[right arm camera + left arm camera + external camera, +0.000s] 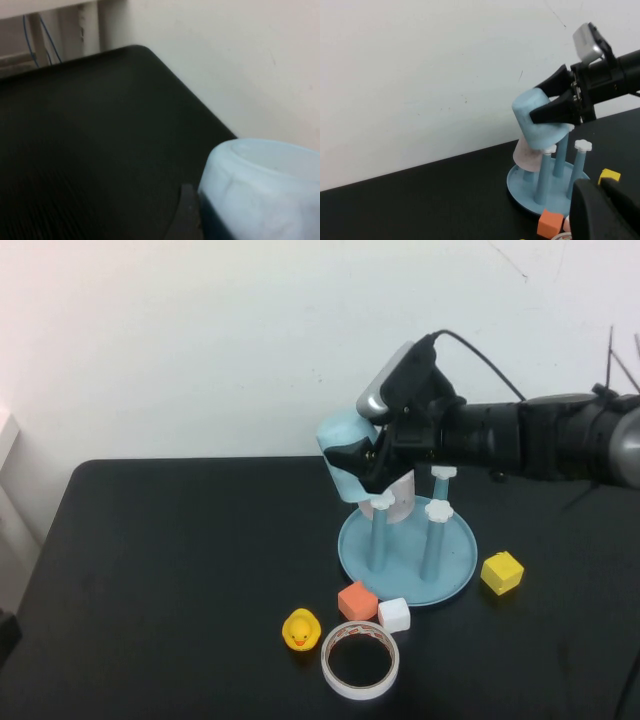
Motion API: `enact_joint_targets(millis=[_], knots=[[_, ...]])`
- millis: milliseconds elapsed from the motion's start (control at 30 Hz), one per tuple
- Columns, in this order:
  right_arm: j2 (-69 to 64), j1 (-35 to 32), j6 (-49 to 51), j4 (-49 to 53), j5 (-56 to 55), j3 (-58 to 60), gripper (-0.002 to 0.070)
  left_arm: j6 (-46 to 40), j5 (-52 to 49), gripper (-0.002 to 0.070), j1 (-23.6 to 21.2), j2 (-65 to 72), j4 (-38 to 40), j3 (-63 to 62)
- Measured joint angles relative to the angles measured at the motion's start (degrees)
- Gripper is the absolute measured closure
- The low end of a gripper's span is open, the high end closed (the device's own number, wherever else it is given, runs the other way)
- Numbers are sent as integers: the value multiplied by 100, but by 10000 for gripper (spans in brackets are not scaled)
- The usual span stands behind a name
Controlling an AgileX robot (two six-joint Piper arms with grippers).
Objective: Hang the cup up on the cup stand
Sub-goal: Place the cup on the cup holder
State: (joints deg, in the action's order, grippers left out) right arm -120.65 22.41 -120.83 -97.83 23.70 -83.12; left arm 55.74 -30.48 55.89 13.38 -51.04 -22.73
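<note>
The right claw is clamped across the light blue cup, its fingers spread wide to span the cup's body, and it holds the cup in the air above the cup stand, over the peg on the stand's left side. The cup is inverted and tilted: its closed end points up and toward the robot's left, its open mouth down and to the right toward the pegs, so its long axis leans well off vertical. A pale pinkish cup already sits upside down on the stand just below and beside it, seemingly close to the blue cup's rim. To finish the step well, the arm would probably need to bring the cup's axis closer to upright, centre the mouth over the white flower cap of a free peg, and lower slowly so the rim does not catch on the cap or nudge the pinkish cup; letting go should wait until the peg is well inside. The left claw is closed on nothing and held high above the desk, well apart from the stand. A yellow block, an orange block, a white block, a rubber duck and a tape roll lie near the stand's base.
</note>
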Motion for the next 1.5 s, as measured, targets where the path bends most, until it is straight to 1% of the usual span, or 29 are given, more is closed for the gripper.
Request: enact_joint_targets(millis=[200,1267,1500], knots=[[-153,-107,63,0,-237,-45,102,0,-41,675,0,0,-8,0],[-241,-152,518,-16,-169,6,102,-108,-75,675,0,0,-8,24],[-241,-152,1245,240,-194,6,103,-108,-86,675,0,0,-8,24]])
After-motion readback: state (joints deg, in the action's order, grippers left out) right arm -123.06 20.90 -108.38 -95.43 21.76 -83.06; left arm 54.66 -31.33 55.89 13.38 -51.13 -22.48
